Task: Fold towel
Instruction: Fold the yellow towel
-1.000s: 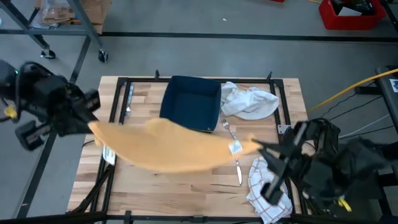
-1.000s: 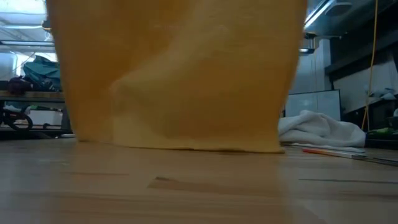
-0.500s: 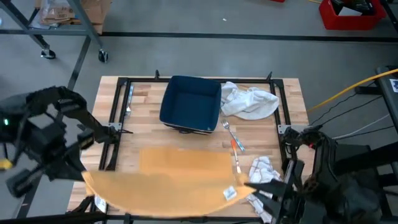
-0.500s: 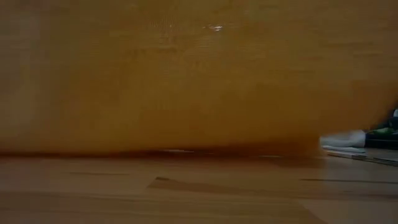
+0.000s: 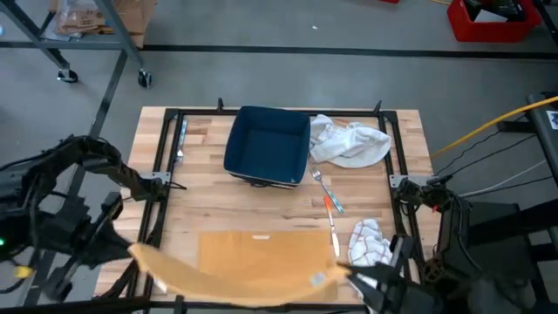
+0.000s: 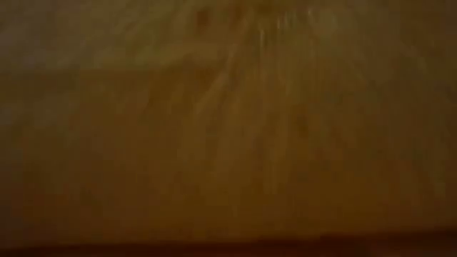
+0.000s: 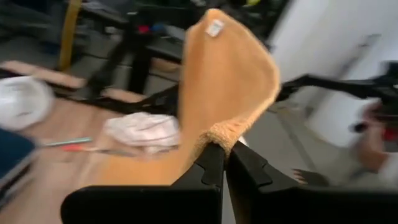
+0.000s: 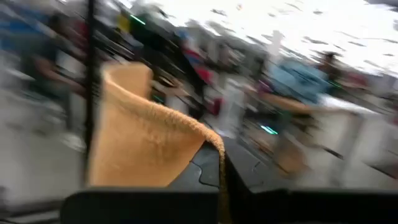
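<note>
Both arms had carried the orange towel (image 5: 261, 257) toward the near edge of the table (image 5: 209, 196) since the earlier frames, where it had hung in a sagging band across the table's middle. It now lay partly spread on the wood at the near side, its far edge flat, its near edge lifted between the two grippers.

On the left, the left gripper (image 5: 132, 251) was clamped on the towel's near-left corner, just off the table's left front. Its wrist view showed the fingers (image 7: 211, 165) pressed together on the thick hem, the cloth rising above them with a small white label at the top.

At the near right, the right gripper (image 5: 349, 273) was closed on the opposite corner, where a white tag (image 5: 319, 278) showed. Its wrist view showed the towel draped in a curve from its fingers.

The low view was filled by orange cloth close to the lens.

Beyond the towel, a dark blue tray (image 5: 268, 146) sat at the far middle, a crumpled white cloth (image 5: 350, 142) touching its right side. A fork (image 5: 320, 180) and an orange-handled utensil (image 5: 333, 204) lay between them and a checked cloth (image 5: 370, 243) near the right front.
</note>
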You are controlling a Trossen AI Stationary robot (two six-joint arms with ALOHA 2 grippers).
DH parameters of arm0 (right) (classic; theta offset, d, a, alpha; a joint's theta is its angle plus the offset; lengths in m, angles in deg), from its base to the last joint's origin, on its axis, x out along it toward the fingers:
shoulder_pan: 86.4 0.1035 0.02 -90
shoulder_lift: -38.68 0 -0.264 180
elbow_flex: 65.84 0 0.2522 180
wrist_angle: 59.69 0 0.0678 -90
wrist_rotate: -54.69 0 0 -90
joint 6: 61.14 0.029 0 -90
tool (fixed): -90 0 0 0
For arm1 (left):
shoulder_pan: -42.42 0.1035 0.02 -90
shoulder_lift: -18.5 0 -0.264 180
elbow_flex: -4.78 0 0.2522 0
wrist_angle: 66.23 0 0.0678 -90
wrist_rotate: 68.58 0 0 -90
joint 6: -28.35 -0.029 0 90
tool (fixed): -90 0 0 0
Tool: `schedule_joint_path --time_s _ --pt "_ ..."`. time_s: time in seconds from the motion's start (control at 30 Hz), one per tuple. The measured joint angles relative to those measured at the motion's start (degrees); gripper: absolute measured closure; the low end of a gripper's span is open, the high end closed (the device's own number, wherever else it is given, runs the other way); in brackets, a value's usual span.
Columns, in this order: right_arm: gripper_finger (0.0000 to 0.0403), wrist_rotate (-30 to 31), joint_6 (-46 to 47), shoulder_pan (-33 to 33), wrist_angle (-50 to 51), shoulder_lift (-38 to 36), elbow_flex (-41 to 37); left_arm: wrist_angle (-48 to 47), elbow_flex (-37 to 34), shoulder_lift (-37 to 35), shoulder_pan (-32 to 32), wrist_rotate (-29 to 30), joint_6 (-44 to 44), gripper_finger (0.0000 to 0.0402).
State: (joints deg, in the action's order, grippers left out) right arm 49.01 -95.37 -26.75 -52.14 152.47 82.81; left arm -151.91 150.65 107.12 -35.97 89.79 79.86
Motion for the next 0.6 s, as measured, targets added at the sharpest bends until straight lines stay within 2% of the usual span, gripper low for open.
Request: schedule_joint_path --time_s 0.07,0.17,0.3,0.43,0.6 --pt "0.04 5.2 1.4 -0.5 2.9 0.0 0.0 -8.3 0.0 0.0 0.2 1.9 6.6 0.0401" --pt "0.04 5.0 1.5 -1.3 5.3 0.0 0.0 -18.6 -0.3 0.0 1.6 2.3 16.6 0.0401" --pt "0.04 5.7 1.3 -3.2 10.7 0.0 0.0 -16.0 -2.9 -1.1 3.5 2.0 9.5 0.0401" --pt "0.04 5.7 3.2 -5.9 16.1 0.1 0.0 -18.2 -5.1 -1.5 5.8 0.9 9.6 0.0401" --pt "0.0401 5.6 12.3 -8.1 25.7 0.0 0.0 -18.0 -10.5 -2.3 8.1 -2.9 9.1 0.0401"
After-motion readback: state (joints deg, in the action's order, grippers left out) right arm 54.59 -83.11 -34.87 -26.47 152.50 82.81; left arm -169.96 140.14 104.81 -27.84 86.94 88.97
